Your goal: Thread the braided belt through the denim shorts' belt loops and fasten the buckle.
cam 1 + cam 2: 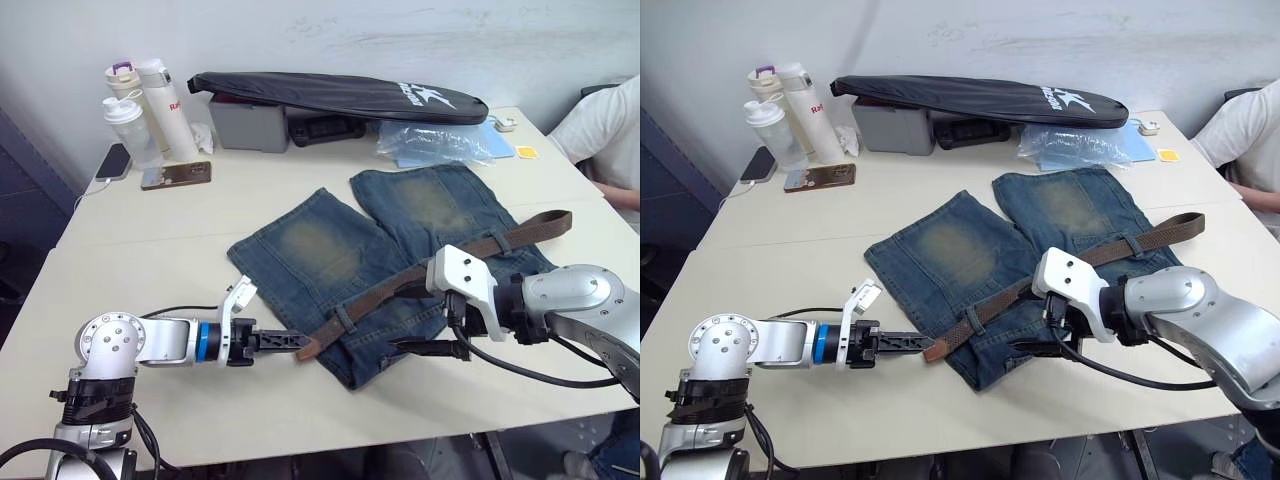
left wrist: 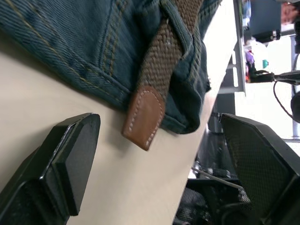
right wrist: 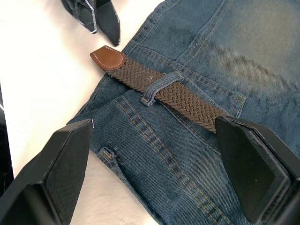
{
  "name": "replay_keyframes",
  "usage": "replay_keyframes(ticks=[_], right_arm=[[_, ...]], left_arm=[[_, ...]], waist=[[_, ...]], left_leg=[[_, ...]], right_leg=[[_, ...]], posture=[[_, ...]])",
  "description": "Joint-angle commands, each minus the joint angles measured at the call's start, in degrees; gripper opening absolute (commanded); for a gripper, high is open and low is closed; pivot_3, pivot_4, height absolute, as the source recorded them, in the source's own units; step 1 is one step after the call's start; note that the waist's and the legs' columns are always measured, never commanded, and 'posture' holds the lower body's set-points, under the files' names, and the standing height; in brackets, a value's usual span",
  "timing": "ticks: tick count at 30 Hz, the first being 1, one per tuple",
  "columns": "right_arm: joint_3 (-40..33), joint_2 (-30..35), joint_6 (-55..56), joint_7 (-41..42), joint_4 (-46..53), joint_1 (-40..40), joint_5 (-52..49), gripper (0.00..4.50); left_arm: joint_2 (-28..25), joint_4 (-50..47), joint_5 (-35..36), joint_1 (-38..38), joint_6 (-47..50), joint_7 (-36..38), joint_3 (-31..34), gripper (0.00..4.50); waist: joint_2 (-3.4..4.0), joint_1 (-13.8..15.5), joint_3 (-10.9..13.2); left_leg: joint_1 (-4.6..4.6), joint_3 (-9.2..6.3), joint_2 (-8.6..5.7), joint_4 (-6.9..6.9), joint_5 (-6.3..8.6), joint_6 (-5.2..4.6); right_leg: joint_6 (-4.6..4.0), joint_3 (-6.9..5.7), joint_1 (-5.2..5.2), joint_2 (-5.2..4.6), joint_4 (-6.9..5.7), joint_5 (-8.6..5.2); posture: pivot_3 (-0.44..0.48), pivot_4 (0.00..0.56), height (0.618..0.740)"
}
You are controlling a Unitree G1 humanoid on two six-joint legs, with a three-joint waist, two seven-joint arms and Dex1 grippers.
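I see the denim shorts (image 1: 390, 270) lying flat on the table (image 1: 150, 250), waistband toward me, so the loops face both arms. The braided belt (image 1: 470, 248) runs across the waistband from about 2 o'clock to 8 o'clock and passes under two belt loops (image 3: 161, 86). Its brown leather tip (image 3: 108, 58) pokes just past the shorts' edge onto bare table.

My left tool (image 1: 290, 342) lies low at 8 o'clock, fingers spread and empty, the tip just ahead of them; I judge it is placed to catch the tip and pull. My right tool (image 3: 154, 173) hovers released above the waistband, likely to steady the denim.

The head views show most of the belt's run, its far end off the shorts at 2 o'clock. The right wrist view shows one threaded loop clearly; the left wrist view shows the tip (image 2: 145, 115) lying between its fingers (image 2: 70, 154), untouched. I cannot make out the buckle.
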State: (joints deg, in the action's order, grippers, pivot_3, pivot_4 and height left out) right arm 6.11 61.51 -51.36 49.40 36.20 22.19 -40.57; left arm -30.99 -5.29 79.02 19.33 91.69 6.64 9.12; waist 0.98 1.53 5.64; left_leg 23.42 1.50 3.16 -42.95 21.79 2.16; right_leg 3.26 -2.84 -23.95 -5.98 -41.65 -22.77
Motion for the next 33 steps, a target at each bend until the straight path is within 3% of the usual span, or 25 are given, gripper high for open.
replay_keyframes(ticks=[1, 4, 6, 12, 15, 24, 29, 33], right_arm=[[-2.39, -0.29, 0.1, -0.1, 1.03, 1.1, 0.43, 4.41], [-2.54, -0.23, 0.02, -0.23, 1.18, 0.94, 0.62, 4.41], [-2.59, -0.06, 0.06, -0.08, 1.2, 0.83, 0.75, 4.41], [-5.05, -0.25, 2.23, 2.57, 2.48, -0.22, -1.47, 4.41], [-8.02, -0.57, 2.77, 4.07, 3.23, -0.94, -4.09, 4.5], [-15.93, 1.16, 1.07, 6.7, 2.35, -2.48, -10.18, 4.5], [-13.27, 4.01, 3.25, 7.5, 1.84, -5.06, -4.24, 4.5], [-12.08, 5.12, 4.53, 7.3, -0.58, -5.66, -0.26, 4.5]], left_arm=[[-0.1, 1.66, 4.89, 0.74, 0.81, -4.29, -3.38, 4.5], [0.33, 2.35, 7.17, 1.46, 0.81, -7.0, -4.62, 4.5], [0.92, 3.3, 8.06, 2.3, 0.81, -8.49, -4.93, 4.5], [1.92, 4.19, 11.03, 3.08, 0.33, -11.51, -7.63, 4.5], [1.98, 5.23, 11.77, 3.55, -0.41, -12.68, -8.1, 3.73], [-0.13, 7.71, 13.24, 5.06, -1.78, -13.22, -8.15, 0.18], [-4.03, 7.47, 16.88, 6.09, -2.02, -11.47, -6.77, 0.03], [-11.09, 4.56, 21.55, 5.97, -1.55, -8.5, -7.13, 0.03]], waist=[[0.0, 0.03, 0.0], [-0.01, 0.07, 0.0], [-0.01, 0.12, 0.0], [-0.01, 0.16, 0.0], [-0.01, 0.22, 0.0], [-0.04, 0.14, 0.02], [-0.06, 0.09, 0.03], [-0.11, -0.21, 0.07]], left_leg=[[0.0, -0.01, -0.06, 0.0, 0.0, 0.0], [-0.09, -0.06, -0.29, 0.02, -0.02, 0.03], [-0.12, -0.06, -0.46, -0.01, -0.02, 0.04], [-0.12, -0.07, -0.48, -0.01, -0.11, 0.21], [-0.11, -0.07, -0.47, -0.01, -0.15, 0.27], [-0.1, -0.11, -0.45, 0.06, -0.17, 0.33], [-0.11, -0.12, -0.46, 0.14, -0.18, 0.34], [-0.13, -0.11, -0.43, 0.37, -0.24, 0.44]], right_leg=[[0.02, -0.01, 0.01, -0.06, 0.0, 0.0], [0.38, -0.08, 0.16, -0.33, 0.01, -0.04], [1.16, -0.11, 0.31, -0.5, 0.12, -0.2], [1.24, -0.12, 0.37, -0.55, 0.14, -0.2], [1.31, -0.13, 0.37, -0.55, 0.14, -0.21], [1.51, -0.16, 0.36, -0.53, 0.2, -0.26], [1.52, -0.18, 0.37, -0.5, 0.25, -0.27], [1.52, -0.16, 0.31, -0.49, 0.34, -0.27]], posture=[[0.0, 0.15, 0.622], [0.0, 0.15, 0.622], [0.0, 0.15, 0.622], [0.0, 0.15, 0.622], [0.0, 0.15, 0.622], [0.0, 0.15, 0.622], [0.0, 0.15, 0.622], [0.0, 0.15, 0.622]])
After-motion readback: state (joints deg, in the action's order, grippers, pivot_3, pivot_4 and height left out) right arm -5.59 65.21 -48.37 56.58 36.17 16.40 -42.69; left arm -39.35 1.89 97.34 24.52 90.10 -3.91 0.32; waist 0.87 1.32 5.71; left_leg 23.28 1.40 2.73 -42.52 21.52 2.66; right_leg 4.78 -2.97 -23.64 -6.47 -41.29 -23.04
